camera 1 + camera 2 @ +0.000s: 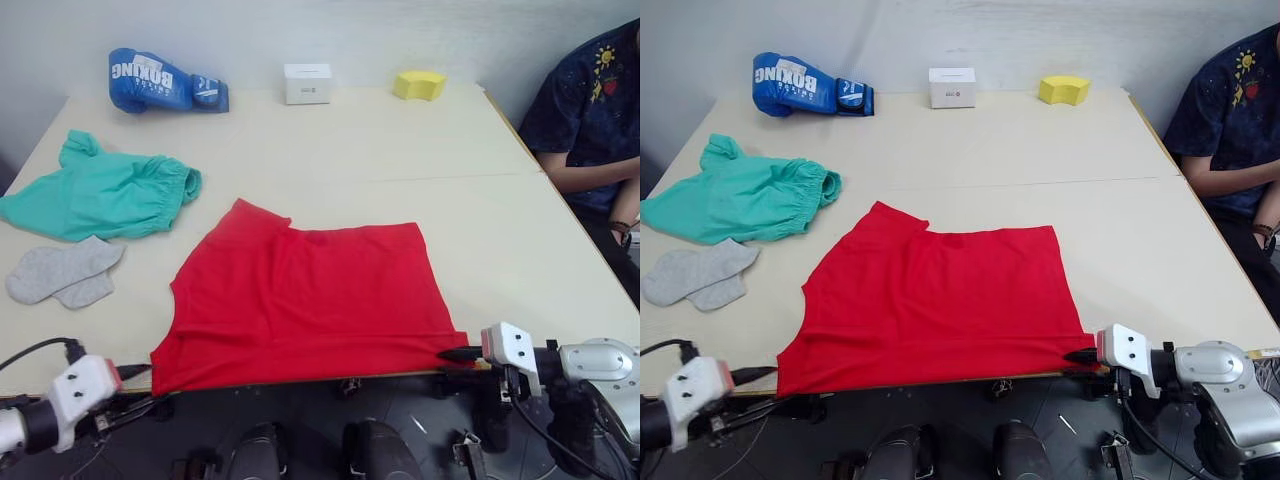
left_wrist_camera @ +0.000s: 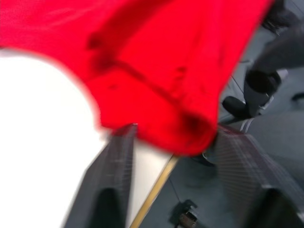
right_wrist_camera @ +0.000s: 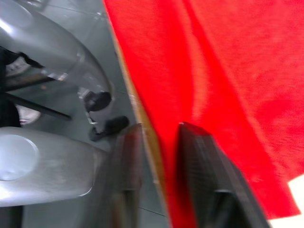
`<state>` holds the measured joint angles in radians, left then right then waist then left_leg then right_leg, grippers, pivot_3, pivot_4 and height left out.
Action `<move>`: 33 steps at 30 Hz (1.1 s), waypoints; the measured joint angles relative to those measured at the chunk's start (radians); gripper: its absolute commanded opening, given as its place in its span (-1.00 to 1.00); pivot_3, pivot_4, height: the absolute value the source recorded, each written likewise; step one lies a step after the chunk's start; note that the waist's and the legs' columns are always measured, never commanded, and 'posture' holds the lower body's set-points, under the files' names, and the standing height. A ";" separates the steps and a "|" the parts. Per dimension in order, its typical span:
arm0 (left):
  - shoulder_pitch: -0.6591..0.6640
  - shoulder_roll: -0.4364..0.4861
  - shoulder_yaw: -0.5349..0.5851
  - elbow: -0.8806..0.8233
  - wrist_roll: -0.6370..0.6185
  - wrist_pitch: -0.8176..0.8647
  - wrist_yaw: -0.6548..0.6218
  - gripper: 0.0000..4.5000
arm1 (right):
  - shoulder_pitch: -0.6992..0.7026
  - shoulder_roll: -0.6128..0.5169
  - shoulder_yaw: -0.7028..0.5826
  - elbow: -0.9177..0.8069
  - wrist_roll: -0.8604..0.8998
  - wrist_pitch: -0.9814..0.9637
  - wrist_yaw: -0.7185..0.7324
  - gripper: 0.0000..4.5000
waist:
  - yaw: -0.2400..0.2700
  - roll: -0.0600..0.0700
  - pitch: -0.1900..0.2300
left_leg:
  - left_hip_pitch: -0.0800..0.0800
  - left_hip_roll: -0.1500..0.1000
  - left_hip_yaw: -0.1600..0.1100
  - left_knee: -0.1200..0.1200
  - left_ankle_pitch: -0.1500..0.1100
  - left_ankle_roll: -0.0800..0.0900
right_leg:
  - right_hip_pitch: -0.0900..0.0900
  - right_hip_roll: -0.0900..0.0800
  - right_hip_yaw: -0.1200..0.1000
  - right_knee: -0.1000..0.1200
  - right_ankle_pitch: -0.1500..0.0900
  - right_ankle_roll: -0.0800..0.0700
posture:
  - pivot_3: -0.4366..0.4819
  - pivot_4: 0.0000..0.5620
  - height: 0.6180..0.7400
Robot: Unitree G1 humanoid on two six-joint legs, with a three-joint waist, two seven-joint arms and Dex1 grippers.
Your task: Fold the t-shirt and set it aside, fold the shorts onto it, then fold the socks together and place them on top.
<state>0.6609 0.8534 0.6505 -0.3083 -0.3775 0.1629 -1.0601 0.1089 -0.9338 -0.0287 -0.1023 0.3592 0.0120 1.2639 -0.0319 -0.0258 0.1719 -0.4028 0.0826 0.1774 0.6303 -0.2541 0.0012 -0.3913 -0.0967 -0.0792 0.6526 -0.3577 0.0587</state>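
T-shirt (image 1: 305,305), bright red, lies flat at the near edge of a cream table (image 1: 500,230), one side along that edge, its hem to the right. In the left eye view the left gripper (image 1: 135,372) reaches in at the shirt's near shoulder corner and the right gripper (image 1: 455,354) at the hem's near corner. Teal shorts (image 1: 105,192) lie crumpled on the table's left side, well apart from the shirt, with grey socks (image 1: 65,273) just in front of them. A person in a dark patterned shirt (image 1: 590,110) sits at the right edge.

The right eye view repeats this layout. At the far edge lie a blue boxing glove (image 1: 810,85), printed "BOXING" in white letters seen upside down, a small white box (image 1: 952,87) whose marking is too small to read, and a yellow sponge (image 1: 1064,89).

In the left wrist view the two black fingers (image 2: 114,175) stand apart, with the red shoulder corner hanging between them; they look open around it, letting it go.

In the right wrist view the fingers (image 3: 209,166) sit slightly apart, opening at the hem where it meets the table edge.

To do this fold well, my judgement is that both corners should be firmly gripped before lifting, then raised level and carried evenly toward the shirt's far side so the cloth stays square.
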 measured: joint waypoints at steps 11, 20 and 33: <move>-0.396 0.199 0.084 0.142 -0.256 0.412 -0.069 1.00 | -0.501 -0.129 -0.078 0.310 0.101 0.283 0.121 0.99 | -0.006 0.007 0.007 | -0.002 -0.001 -0.001 -0.001 0.001 -0.001 | -0.001 0.001 0.001 0.001 0.000 -0.003 | -0.05 -0.47 1.00; -0.782 0.138 -0.228 0.223 -0.238 0.475 0.064 1.00 | -1.074 0.191 0.113 1.054 -0.195 0.119 -0.021 0.99 | -0.047 0.008 0.012 | -0.003 -0.001 0.002 0.000 0.008 -0.007 | -0.007 0.004 0.003 0.009 0.001 0.003 | -0.05 -0.47 1.00; -0.779 0.045 -0.303 0.188 -0.218 0.483 0.161 1.00 | -1.279 0.407 0.073 1.408 -0.332 0.071 -0.240 0.99 | -0.054 0.005 0.015 | -0.003 -0.001 0.002 0.004 0.009 -0.007 | -0.007 0.004 0.006 0.015 0.000 0.005 | -0.05 -0.47 1.00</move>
<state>-0.1181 0.8987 0.3471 -0.1199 -0.5956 0.6461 -0.8989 -1.1702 -0.5265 0.0447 1.3058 0.0273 0.0828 1.0242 -0.0855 -0.0206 0.1868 -0.4054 0.0820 0.1798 0.6342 -0.2453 -0.0061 -0.3981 -0.0930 -0.0737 0.6675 -0.3574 0.0636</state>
